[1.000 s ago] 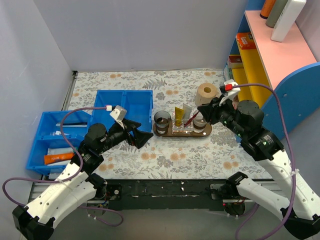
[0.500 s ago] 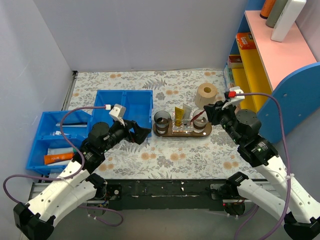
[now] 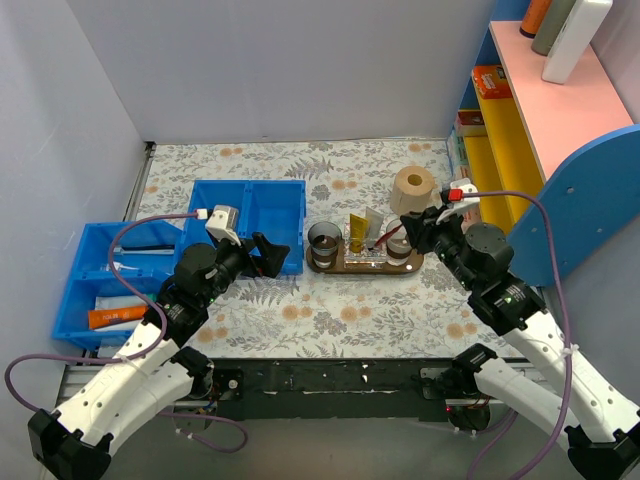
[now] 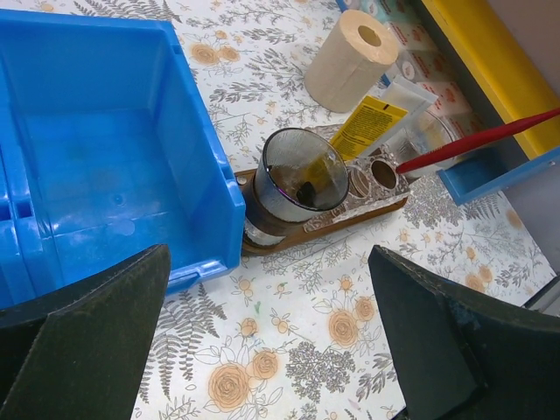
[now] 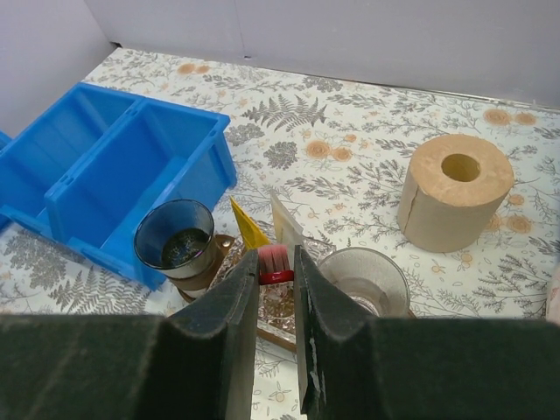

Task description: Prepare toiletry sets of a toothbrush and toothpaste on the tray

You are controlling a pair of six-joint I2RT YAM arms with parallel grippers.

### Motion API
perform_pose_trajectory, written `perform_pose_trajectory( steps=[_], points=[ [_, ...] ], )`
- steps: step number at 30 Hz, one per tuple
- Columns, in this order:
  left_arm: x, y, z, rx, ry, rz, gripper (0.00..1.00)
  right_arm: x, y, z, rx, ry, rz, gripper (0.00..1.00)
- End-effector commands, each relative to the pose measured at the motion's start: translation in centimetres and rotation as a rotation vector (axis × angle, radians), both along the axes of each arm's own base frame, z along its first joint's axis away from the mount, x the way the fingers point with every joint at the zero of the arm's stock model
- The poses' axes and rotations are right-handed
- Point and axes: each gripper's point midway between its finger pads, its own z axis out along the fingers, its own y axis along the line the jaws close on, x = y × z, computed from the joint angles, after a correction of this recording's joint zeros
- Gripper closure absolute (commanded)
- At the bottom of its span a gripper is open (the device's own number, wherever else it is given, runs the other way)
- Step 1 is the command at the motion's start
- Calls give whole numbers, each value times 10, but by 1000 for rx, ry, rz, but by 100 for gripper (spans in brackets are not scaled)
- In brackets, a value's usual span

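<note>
The dark wooden tray (image 3: 345, 266) lies mid-table, carrying a dark cup (image 3: 324, 240), a clear holder and a clear cup (image 5: 365, 278). A yellow toothpaste (image 3: 356, 231) tube stands in the holder (image 4: 367, 125), with a white tube (image 5: 285, 226) beside it. My right gripper (image 5: 276, 271) is shut on the bristle end of a red toothbrush (image 5: 276, 263). Its handle (image 4: 477, 140) slants down to the holder. My left gripper (image 4: 267, 280) is open over the floral cloth, left of the tray, with nothing in it.
A blue bin (image 4: 105, 149) sits just left of the tray. Farther left, another blue bin (image 3: 80, 270) holds an orange tube (image 3: 118, 318). A paper roll (image 3: 413, 187) stands behind the tray. A yellow and pink shelf (image 3: 520, 130) lines the right side.
My left gripper has drawn back to the left, away from the tray and toward the blue bin. The right gripper has shifted slightly, with the toothbrush still in it.
</note>
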Motion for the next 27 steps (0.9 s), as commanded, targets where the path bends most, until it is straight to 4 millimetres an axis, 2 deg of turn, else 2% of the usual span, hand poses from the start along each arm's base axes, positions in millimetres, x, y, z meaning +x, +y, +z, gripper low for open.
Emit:
perform_pose_trajectory(
  steps=[1,18,27],
  points=[
    [2,6,16,-15,-30,28,2,2,5,17,35,-80,23,99],
    [4,9,16,-15,-33,40,2,6,13,-16,15,-84,48,99],
    [4,9,17,-17,-38,42,2,8,16,-39,8,-86,59,99]
  ],
)
